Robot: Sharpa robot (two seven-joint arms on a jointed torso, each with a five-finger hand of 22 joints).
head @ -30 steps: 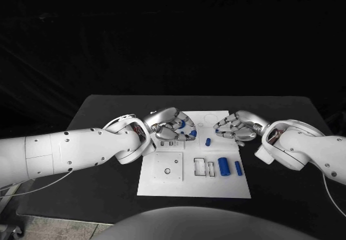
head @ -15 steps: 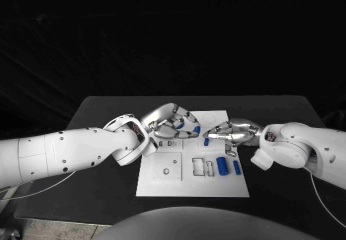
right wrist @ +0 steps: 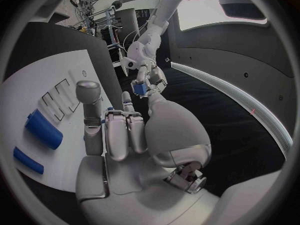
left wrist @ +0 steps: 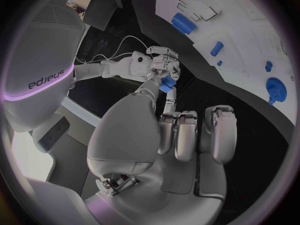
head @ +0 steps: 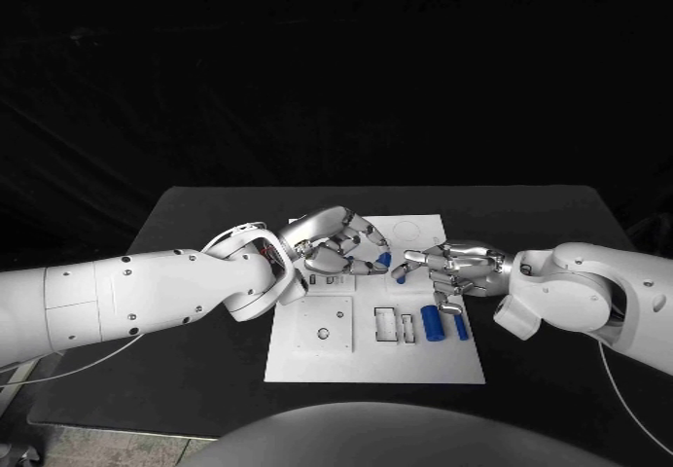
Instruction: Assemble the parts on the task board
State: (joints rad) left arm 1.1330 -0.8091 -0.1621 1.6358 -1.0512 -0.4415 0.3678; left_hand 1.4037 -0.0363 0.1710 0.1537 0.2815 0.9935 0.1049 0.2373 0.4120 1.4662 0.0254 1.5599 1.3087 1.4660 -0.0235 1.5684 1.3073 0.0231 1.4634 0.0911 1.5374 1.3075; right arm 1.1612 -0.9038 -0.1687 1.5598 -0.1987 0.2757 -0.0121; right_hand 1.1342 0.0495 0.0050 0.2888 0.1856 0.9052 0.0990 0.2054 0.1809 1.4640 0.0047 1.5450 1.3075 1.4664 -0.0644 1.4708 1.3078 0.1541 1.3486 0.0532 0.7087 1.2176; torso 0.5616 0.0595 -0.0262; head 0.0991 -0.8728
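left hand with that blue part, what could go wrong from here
The left hand holds a small blue part at its fingertips only, above the board; it might slip. The right hand is close beside it over another blue piece, so their fingers may collide or knock that piece.

white task board, blue parts, black table

Black table carries white task board, lying flat mid-table.
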